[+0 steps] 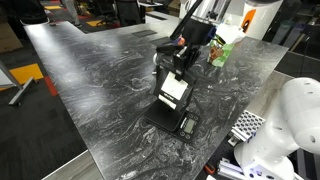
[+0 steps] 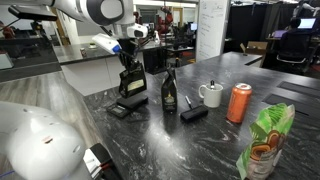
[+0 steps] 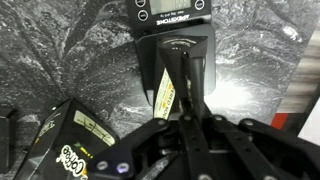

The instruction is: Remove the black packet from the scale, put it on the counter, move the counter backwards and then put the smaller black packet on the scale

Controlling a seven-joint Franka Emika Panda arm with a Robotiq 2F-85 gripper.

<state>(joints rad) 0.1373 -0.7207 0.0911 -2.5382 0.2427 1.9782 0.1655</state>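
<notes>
The smaller black packet (image 3: 165, 95) with a pale label hangs from my gripper just above the scale (image 3: 170, 15), a flat black slab with its display at the far end. Both show in both exterior views: packet (image 1: 172, 90) (image 2: 131, 84), scale (image 1: 162, 118) (image 2: 120, 108). My gripper (image 3: 185, 85) (image 1: 183, 62) (image 2: 128, 65) is above the packet, its fingers pinched on the packet's top edge. The larger black packet (image 3: 70, 145) with the yellow-gold label is on the marble counter (image 1: 100, 80) beside the scale, and stands upright in an exterior view (image 2: 170, 92).
On the counter beyond the packets are a small flat black object (image 2: 193, 114), a white mug (image 2: 211, 95), an orange can (image 2: 239, 102) and a green snack bag (image 2: 265, 145) (image 1: 222, 52). The robot's white base (image 1: 285, 120) is at the counter's edge.
</notes>
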